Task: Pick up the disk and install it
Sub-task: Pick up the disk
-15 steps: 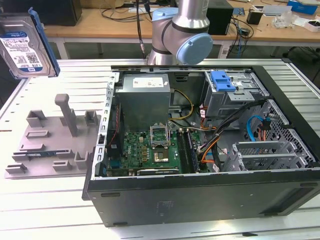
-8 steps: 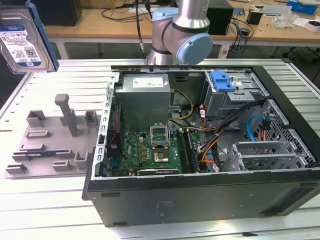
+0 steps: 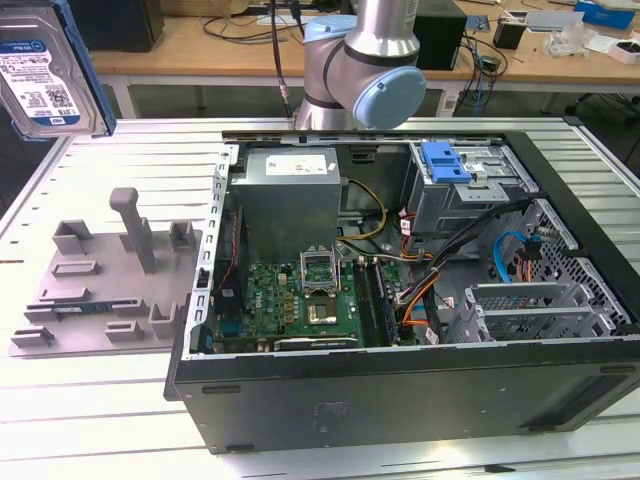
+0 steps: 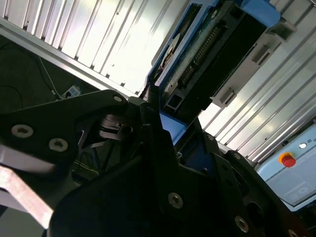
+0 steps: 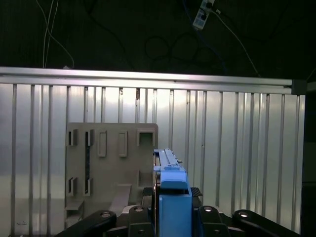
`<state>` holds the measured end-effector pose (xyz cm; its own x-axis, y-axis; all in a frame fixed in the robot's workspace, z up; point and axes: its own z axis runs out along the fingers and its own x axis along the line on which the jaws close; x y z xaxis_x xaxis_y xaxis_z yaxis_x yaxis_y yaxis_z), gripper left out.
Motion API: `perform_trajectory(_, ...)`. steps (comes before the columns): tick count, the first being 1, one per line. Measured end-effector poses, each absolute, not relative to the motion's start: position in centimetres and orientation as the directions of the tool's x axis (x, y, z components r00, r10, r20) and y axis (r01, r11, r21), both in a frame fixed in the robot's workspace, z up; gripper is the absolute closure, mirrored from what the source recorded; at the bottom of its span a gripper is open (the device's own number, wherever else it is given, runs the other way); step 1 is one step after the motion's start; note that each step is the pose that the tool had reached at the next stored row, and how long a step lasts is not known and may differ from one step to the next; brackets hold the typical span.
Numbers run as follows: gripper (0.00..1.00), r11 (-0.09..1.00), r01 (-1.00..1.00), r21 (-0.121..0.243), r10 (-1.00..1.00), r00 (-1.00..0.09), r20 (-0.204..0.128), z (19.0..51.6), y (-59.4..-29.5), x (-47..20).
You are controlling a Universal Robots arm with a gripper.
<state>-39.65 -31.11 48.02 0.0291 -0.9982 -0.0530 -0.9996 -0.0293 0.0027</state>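
We're seeing the disk (image 3: pixel 45 75) hanging in the air at the exterior view's far left, roughly upright and tilted a bit: silver body, white-and-blue label facing us, blue carrier rail along its edge. In the first wrist view it's edge-on, blue rail pinched in the hand (image 5: pixel 171 193)

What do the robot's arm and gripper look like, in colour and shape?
The arm is a silver metal tube with grey rounded joints and light-blue round caps; a black cable runs beside it. The gripper is black, with angular linked parts and silver screw heads.
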Motion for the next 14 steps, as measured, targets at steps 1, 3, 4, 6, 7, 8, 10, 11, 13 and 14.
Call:
perform_trajectory(1, 0.63, -0.029, -1.0, 0.003, -0.998, 0.029, -0.053, 48.02, -31.11, -39.65)
perform_trajectory(3, 0.63, -0.029, -1.0, 0.003, -0.998, 0.029, -0.053, 48.03, -31.11, -39.65)
perform_trajectory(4, 0.63, -0.029, -1.0, 0.003, -0.998, 0.029, -0.053, 48.03, -31.11, -39.65)
perform_trajectory(6, 0.63, -0.03, -1.0, 0.003, -0.998, 0.029, -0.053, 48.02, -31.11, -39.65)
perform_trajectory(7, 0.63, -0.03, -1.0, 0.003, -0.998, 0.029, -0.053, 48.03, -31.11, -39.65)
perform_trajectory(8, 0.63, -0.03, -1.0, 0.003, -0.998, 0.029, -0.053, 48.03, -31.11, -39.65)
perform_trajectory(10, 0.63, -0.03, -1.0, 0.003, -0.998, 0.03, -0.053, 48.03, -31.11, -39.65)
perform_trajectory(11, 0.63, -0.03, -1.0, 0.003, -0.998, 0.03, -0.053, 48.03, -31.11, -39.65)
perform_trajectory(13, 0.63, -0.03, -1.0, 0.003, -0.998, 0.03, -0.054, 48.35, -31.16, -39.65)
perform_trajectory(14, 0.63, -0.03, -1.0, 0.003, -0.998, 0.03, -0.054, 48.67, -31.17, -39.66)
